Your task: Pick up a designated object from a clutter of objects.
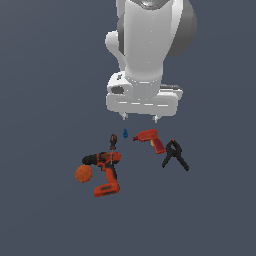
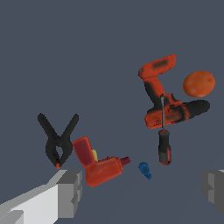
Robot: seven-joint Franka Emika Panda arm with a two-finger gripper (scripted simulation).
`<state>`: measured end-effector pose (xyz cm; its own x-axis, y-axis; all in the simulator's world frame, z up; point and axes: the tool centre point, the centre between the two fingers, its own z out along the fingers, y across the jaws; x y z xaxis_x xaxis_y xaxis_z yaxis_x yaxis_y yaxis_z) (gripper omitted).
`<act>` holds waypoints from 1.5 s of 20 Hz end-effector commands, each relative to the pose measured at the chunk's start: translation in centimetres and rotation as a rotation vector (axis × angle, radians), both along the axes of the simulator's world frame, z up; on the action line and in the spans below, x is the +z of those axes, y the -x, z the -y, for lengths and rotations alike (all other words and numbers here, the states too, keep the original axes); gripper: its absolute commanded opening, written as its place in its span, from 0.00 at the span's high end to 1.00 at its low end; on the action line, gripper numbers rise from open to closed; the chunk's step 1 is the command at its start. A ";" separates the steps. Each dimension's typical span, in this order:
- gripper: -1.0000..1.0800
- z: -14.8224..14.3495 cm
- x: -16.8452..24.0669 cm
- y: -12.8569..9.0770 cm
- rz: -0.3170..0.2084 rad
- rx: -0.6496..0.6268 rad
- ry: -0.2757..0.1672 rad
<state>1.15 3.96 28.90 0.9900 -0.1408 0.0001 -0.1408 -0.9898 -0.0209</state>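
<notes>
The small all-red drill (image 1: pixel 151 139) lies on the dark floor, with its nose toward the exterior view's left; in the wrist view (image 2: pixel 99 166) it lies close to one finger. My gripper (image 1: pixel 140 119) hangs open and empty high above the floor behind it, fingers (image 2: pixel 70 192) spread wide. The clutter lies around it: a black spring clamp (image 1: pixel 175 155) beside it on the exterior view's right, also in the wrist view (image 2: pixel 58 139), a tiny blue piece (image 1: pixel 125 133), a small red-black tool (image 1: pixel 113 141), a larger orange-red drill (image 1: pixel 104 172) and an orange ball (image 1: pixel 83 174).
The larger drill (image 2: pixel 164 98), orange ball (image 2: pixel 199 83), red-black tool (image 2: pixel 164 144) and blue piece (image 2: pixel 145 169) also show in the wrist view. The floor is plain dark grey. The arm's white body (image 1: pixel 147 45) rises behind the objects.
</notes>
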 end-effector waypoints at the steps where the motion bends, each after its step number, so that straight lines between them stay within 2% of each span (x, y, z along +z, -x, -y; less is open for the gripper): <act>1: 0.00 -0.4 -1.5 0.3 -0.011 -0.057 -0.008; 16: 0.00 -2.6 -11.6 3.3 -0.089 -0.460 -0.035; 30: 0.00 -3.7 -19.8 7.8 -0.161 -0.842 -0.016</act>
<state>-6.13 7.63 9.90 0.5769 -0.8050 -0.1383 -0.8088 -0.5866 0.0408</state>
